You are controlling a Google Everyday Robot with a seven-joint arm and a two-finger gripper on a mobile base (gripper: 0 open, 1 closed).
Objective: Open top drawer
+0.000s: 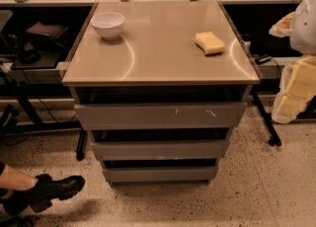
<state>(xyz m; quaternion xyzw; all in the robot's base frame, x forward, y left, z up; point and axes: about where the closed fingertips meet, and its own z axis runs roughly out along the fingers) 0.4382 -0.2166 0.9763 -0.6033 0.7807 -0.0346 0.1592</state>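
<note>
The top drawer is the widest grey front of the cabinet, just under the tabletop, with pale scratches right of centre. A dark gap runs above it and no interior shows. Two narrower grey drawer fronts sit below it. My gripper is at the far right edge, higher than the tabletop, on the white arm. It is well to the right of the cabinet and above the drawer, touching nothing.
On the beige tabletop stand a white bowl at the back left and a yellow sponge at the right. The yellow blocks right of the cabinet are my gripper. A person's black boot rests on the floor at lower left.
</note>
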